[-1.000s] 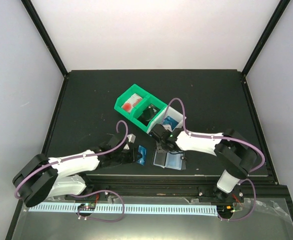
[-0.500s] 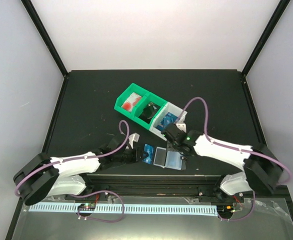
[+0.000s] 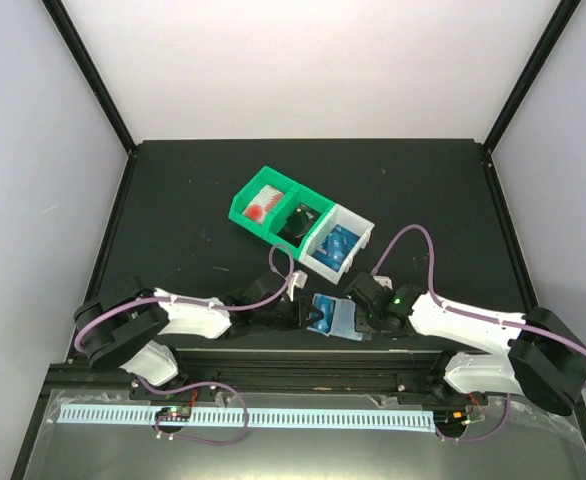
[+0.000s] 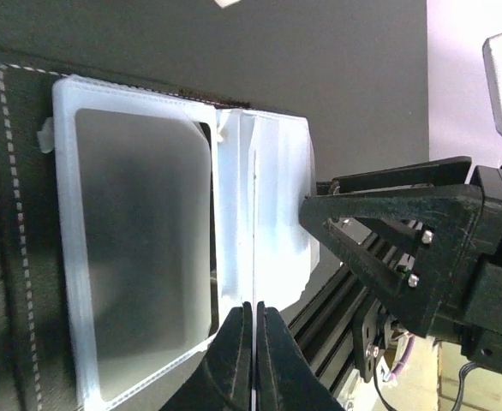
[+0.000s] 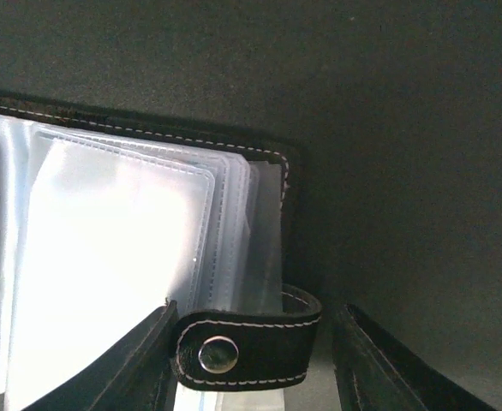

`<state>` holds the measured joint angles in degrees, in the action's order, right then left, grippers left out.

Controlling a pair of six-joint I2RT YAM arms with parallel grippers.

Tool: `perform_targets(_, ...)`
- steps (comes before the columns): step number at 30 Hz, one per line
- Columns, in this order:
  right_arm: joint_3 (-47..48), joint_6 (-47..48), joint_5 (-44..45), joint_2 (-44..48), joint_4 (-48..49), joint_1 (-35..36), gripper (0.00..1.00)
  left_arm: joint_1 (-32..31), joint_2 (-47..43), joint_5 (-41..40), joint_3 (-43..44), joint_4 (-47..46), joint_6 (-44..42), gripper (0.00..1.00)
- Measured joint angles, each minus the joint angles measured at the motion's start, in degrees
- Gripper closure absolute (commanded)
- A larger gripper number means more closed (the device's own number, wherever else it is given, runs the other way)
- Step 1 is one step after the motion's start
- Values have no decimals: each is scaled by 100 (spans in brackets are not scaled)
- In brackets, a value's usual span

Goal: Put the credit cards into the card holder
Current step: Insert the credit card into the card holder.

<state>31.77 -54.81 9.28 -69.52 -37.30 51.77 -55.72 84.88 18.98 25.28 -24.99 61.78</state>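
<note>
Now mid-insert: L jaws pinched shut on 1 blue credit card (image 3: pixel 320 311), edge-on at the open card holder (image 3: pixel 345 322) by the bench (image 3: pixel 173 200) near edge. R jaws apart, straddling its strap (image 5: pixel 251 347). Next, prob.: line card up w/ a sleeve mouth, slide right. Farther: more cards (image 3: pixel 335 243) in white bin (image 3: pixel 365 228).

Black left hand (image 4: pixel 253 312), white arm shells (image 3: pixel 188 318), purple cables (image 3: pixel 413 229) (green light (image 3: pixel 397 296) on right)

Top view high, looking down; both wrist views close on card holder (image 5: pixel 122 257).
</note>
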Motion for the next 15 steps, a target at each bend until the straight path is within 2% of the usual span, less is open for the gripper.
perform_targets(8, -66, 0, -129, -61, 195, 0, 52, -317, 658, -321, 155, -428, 348, 99)
perform_targets(15, -107, -7, -138, -59, 289, 0, 62, -382, 903, -533, 221, -636, 382, 98)
